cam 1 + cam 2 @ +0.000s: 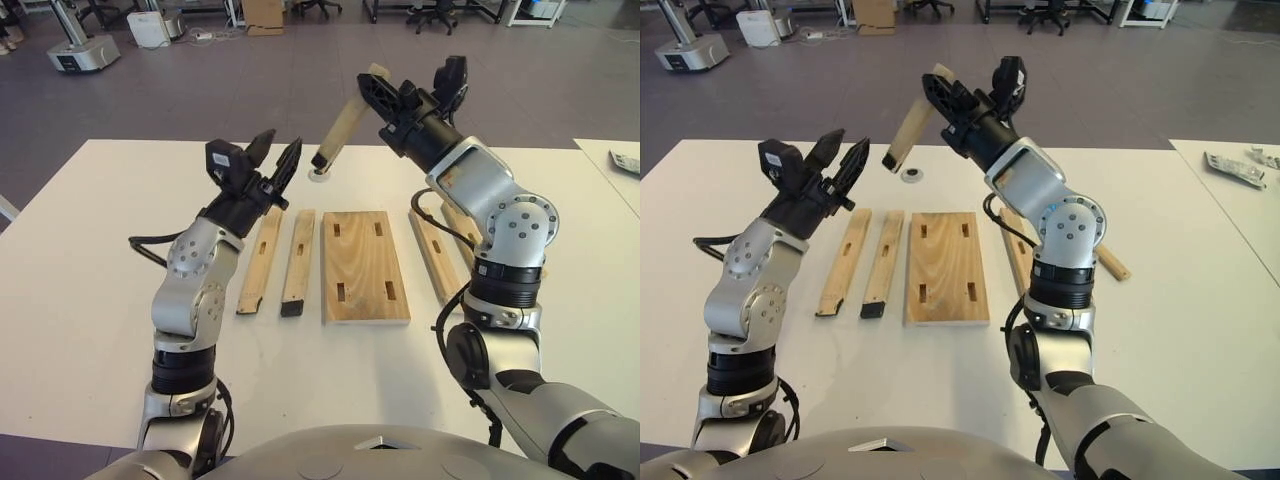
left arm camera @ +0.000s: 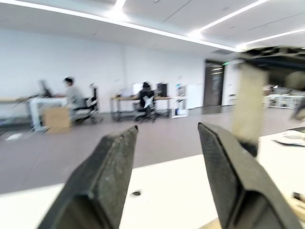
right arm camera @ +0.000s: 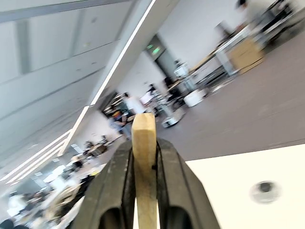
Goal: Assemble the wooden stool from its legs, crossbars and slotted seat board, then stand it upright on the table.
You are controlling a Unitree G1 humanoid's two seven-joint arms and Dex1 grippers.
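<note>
right gripper (image 1: 381,97) clenches the wooden leg (image 1: 343,122) by its upper end above the table's (image 1: 100,250) far side. its long axis slants, dark foot down and leftward. left gripper (image 1: 279,152) gapes, holding nothing. the right arm hides part of the right-hand crossbars (image 1: 432,255).

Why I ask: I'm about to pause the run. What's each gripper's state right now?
Left gripper: open, holding nothing.
Right gripper: shut on a wooden leg, held above the table.
</note>
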